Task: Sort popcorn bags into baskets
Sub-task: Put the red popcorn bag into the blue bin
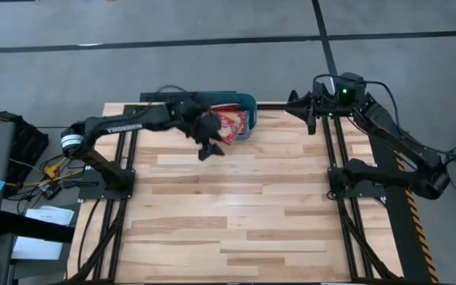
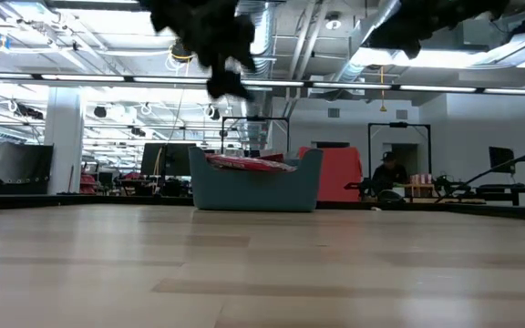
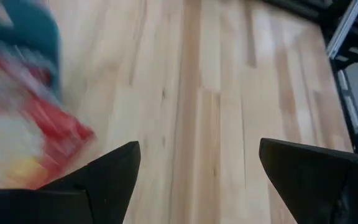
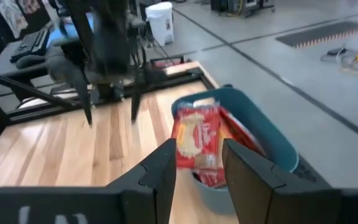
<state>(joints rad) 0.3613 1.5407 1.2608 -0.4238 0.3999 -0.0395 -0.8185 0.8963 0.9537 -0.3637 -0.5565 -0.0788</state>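
Observation:
The teal basket (image 1: pixel 248 103) stands near the middle of the table's far edge, and its solid wall faces the low view (image 2: pixel 255 191). Several red popcorn bags (image 1: pixel 232 125) with cream ovals lie heaped in it. They reach above its rim (image 2: pixel 244 163) and show in the right wrist view (image 4: pixel 197 134). My left gripper (image 1: pixel 210 149) hangs open and empty over the table, just on the near-left side of the basket. Its wrist view (image 3: pixel 197 146) has bare wood between the fingers, with blurred bags (image 3: pixel 23 137) to one side. My right gripper (image 4: pixel 199 146) waits open at the far right (image 1: pixel 307 111) and faces the basket.
The wooden tabletop (image 1: pixel 236 214) stretches bare toward the near edge. Black arm mounts and rails run along its left (image 1: pixel 117 182) and right (image 1: pixel 347 182) sides. Boxes and cables sit off the table's left. A person (image 2: pixel 388 173) is far off in the room behind.

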